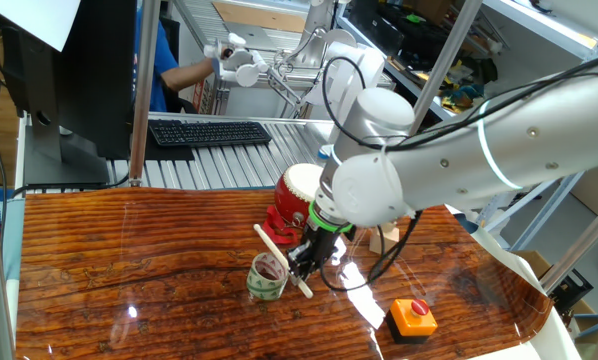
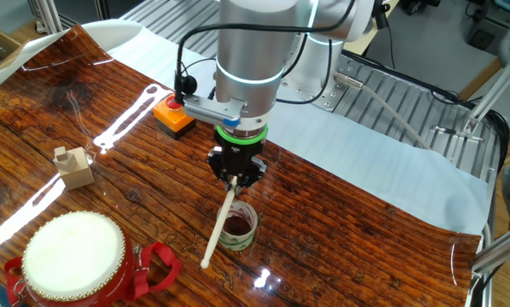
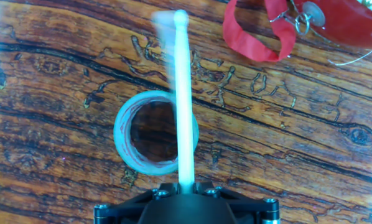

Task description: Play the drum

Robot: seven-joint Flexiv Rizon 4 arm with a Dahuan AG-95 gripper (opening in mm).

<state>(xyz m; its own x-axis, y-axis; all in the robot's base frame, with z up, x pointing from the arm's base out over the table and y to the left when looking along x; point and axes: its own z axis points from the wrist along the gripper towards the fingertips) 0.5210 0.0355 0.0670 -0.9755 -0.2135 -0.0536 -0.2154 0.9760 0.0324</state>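
Observation:
The red toy drum [image 1: 295,203] with a cream-white head [image 2: 73,245] stands flat on the wooden table; only its red strap and rim [image 3: 260,34] show in the hand view. My gripper [image 2: 235,176] is shut on a pale wooden drumstick [image 2: 219,220], which slants down and outward over a tape roll. In the hand view the stick [image 3: 184,93] runs from the jaws across the roll, its tip short of the drum. The stick also shows in both fixed views [image 1: 282,259], by the tape roll.
A green-patterned tape roll [image 1: 267,277] stands upright below the stick, seen too in both fixed views [image 2: 237,225] and the hand view [image 3: 152,132]. An orange box with a red button [image 1: 413,316] and a small wooden block [image 2: 73,166] sit on the table.

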